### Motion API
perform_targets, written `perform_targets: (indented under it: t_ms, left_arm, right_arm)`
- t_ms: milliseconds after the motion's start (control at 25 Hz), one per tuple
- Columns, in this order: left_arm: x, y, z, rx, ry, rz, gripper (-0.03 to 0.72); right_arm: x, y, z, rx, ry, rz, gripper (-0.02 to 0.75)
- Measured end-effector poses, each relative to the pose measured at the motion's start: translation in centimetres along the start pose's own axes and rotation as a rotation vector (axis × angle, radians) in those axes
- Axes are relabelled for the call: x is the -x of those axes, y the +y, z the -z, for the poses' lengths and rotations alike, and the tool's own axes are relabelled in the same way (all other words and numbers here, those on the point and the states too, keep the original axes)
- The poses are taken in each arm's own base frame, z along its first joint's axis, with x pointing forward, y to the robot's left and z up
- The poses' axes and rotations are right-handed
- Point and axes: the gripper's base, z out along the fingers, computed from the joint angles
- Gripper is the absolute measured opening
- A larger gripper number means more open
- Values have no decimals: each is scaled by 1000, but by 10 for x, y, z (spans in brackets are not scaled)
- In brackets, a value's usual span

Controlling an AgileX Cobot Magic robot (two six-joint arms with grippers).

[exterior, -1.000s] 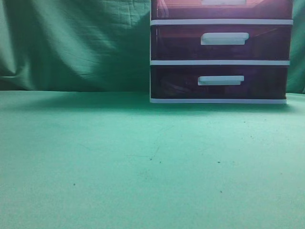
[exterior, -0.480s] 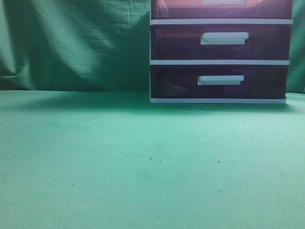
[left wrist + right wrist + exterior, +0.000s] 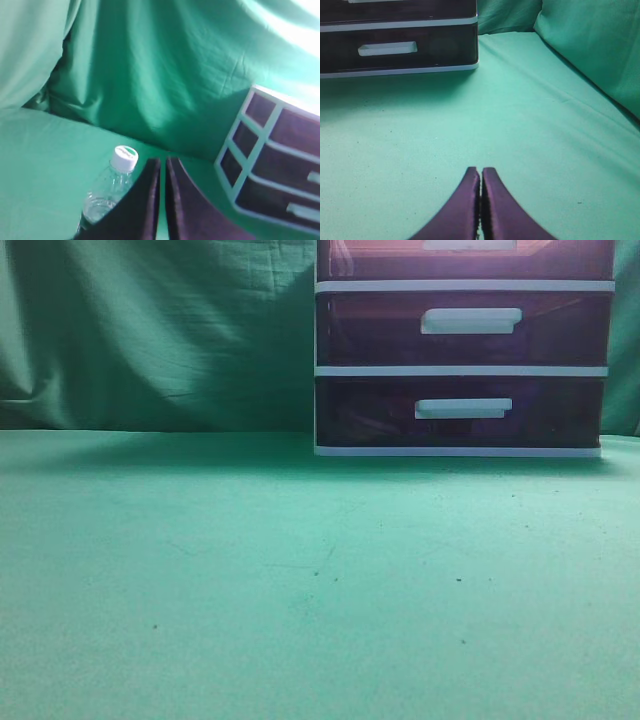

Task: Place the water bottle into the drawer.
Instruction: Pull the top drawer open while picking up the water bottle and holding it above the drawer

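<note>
A clear water bottle (image 3: 107, 187) with a white cap stands upright on the green cloth in the left wrist view, just left of my left gripper (image 3: 162, 162), which is shut and empty. The white-framed drawer unit (image 3: 462, 369) stands at the back right of the exterior view. Its uppermost visible drawer (image 3: 465, 258), reddish-brown with a white handle, is cut off by the top edge. The unit also shows in the left wrist view (image 3: 270, 165) and right wrist view (image 3: 400, 47). My right gripper (image 3: 481, 172) is shut and empty over bare cloth. Neither gripper nor the bottle shows in the exterior view.
Green cloth covers the table (image 3: 300, 580) and hangs as a backdrop (image 3: 160, 330). Two alike drawers (image 3: 465, 328) sit under the top one. The cloth rises in a fold at the right of the right wrist view (image 3: 600, 55).
</note>
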Motion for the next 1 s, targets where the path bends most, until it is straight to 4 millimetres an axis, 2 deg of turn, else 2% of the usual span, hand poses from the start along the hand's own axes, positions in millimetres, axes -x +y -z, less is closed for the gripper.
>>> perform_targets:
  t_ms: [120,240,520,600,640,720,760,800,880,1000]
  left_arm:
    - [8,-6,-12,3,108,-86,0]
    - [4,-6,-26,14,246,-160,0]
    - [-2,-4,-37,36,311,-181,0]
    - [-5,-2,-41,43,345,-205,94]
    - [-9,-1,-44,49,376,-214,166]
    - [-15,2,-50,62,433,-220,359]
    - [-18,3,-53,69,458,-219,484]
    - [-20,5,-56,78,472,-219,569]
    - [-24,7,-63,94,491,-219,646]
    - [-32,13,-75,124,526,-222,642]
  right_arm:
    - [0,0,0,1,0,-1,0]
    - [0,0,0,1,0,-1,0]
    - [0,0,0,1,0,-1,0]
    - [0,0,0,1,0,-1,0]
    - [0,0,0,1,0,-1,0]
    - [0,0,0,1,0,-1,0]
    - [0,0,0,1,0,-1,0]
    - [0,0,0,1,0,-1,0]
    - [0,0,0,1,0,-1,0]
    - [0,0,0,1,0,-1,0]
